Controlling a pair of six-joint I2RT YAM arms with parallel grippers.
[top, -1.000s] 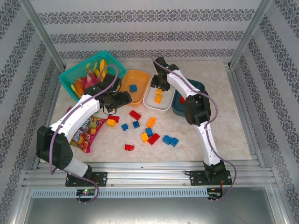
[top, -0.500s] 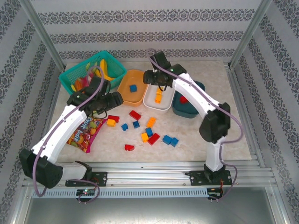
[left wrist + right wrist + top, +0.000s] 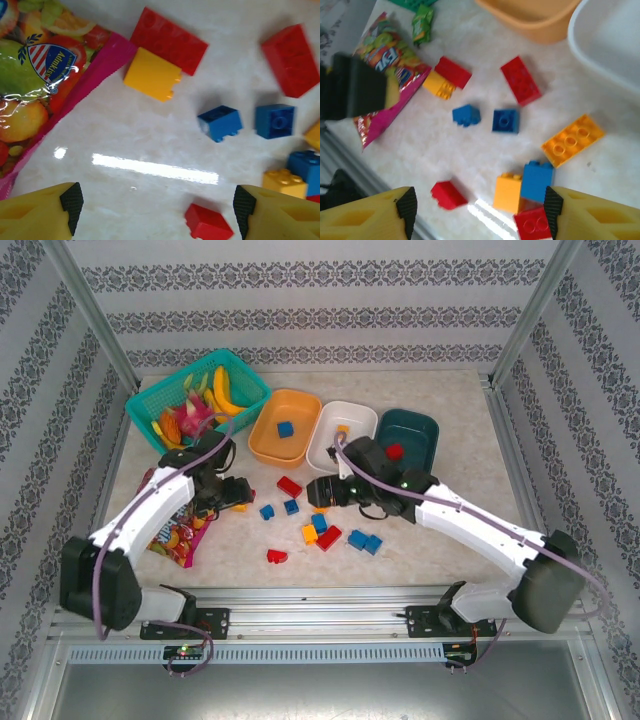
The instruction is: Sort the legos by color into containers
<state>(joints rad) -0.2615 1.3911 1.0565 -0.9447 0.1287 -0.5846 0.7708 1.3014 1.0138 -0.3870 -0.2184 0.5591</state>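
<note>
Three bowls at the back: orange bowl (image 3: 262,445) w/ one blue brick (image 3: 285,428) inside, white bowl (image 3: 322,448) w/ a yellow brick (image 3: 343,428), teal bowl (image 3: 425,432) w/ a red brick (image 3: 395,451). Rest of the legos (image 3: 320,530) lie loose on the table (image 3: 480,450), betw. the two arms. Now the left gripper (image 3: 238,498), up above the table just beside the snack bag (image 3: 178,530), jaws apart, nothing in 'em. And the right gripper (image 3: 318,492), over the loose pile, jaws wide too, empty.
</note>
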